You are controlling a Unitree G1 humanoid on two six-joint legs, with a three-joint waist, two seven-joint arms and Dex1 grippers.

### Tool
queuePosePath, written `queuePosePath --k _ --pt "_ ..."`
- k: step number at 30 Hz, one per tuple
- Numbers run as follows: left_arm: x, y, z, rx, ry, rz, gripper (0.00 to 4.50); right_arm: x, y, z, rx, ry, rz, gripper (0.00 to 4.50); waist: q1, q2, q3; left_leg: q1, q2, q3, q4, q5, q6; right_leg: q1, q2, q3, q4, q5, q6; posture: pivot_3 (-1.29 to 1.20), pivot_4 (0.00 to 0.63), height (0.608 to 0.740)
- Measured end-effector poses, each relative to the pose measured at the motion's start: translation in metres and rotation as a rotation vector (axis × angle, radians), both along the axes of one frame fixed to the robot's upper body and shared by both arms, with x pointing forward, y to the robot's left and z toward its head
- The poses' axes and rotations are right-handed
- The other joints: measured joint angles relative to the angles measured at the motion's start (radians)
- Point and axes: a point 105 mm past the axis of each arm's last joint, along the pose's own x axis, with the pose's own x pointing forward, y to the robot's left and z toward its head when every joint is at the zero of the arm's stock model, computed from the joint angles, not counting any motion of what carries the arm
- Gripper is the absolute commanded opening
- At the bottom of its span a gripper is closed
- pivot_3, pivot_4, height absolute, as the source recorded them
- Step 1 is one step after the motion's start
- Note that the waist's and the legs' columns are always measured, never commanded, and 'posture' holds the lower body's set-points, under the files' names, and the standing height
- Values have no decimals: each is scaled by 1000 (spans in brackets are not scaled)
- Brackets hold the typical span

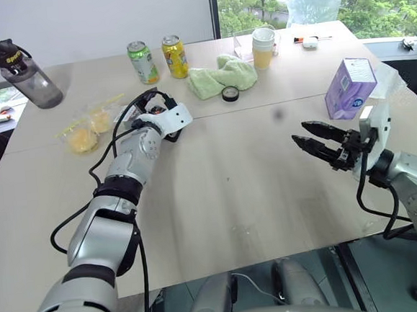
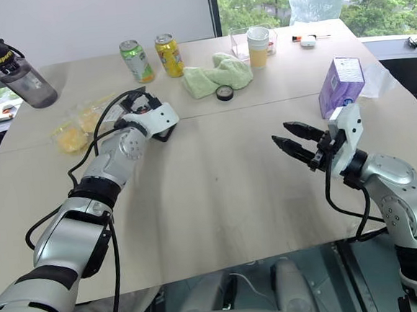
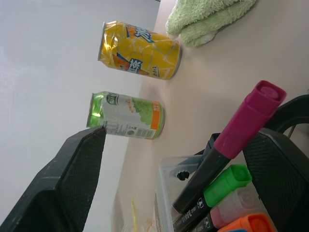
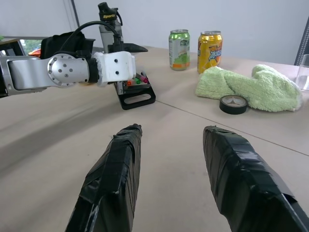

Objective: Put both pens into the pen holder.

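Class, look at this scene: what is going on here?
The robot's left claw is open at the pen holder on the table, with the pink pen lying in the holder among other markers. The right claw hangs open and empty above the table, apart from it.

- Pink pen [image 3: 241,128]: magenta cap, dark barrel, lying tilted in the holder with the cap end out, well beyond the other marker ends.
- Holder [image 4: 137,92]: small greyish-clear box on a black base, on its side on the table, holding green, pale pink and orange marker ends beside the pink pen.
- Blue pen: cannot tell where it lies.
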Motion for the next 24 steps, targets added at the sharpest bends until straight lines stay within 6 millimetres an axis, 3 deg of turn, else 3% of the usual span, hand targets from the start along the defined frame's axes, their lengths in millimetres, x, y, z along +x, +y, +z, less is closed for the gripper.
queuePosePath --k 9,17,24 --pt "0 -1 1 -32 16 -9 4489 1 2 3 6 2 5 2167 0 0 0 0 0 0 0 0 0 0 0 0 0 0 0 0 150 740" --pt "-1 -23 5 -79 74 -93 4489 -1 3 5 5 -8 13 2167 -1 0 0 0 0 0 0 0 0 0 0 0 0 0 0 0 150 740" --pt "-2 -29 5 -97 90 -115 4489 -1 4 6 5 -9 11 2167 0 0 0 0 0 0 0 0 0 0 0 0 0 0 0 0 150 740"
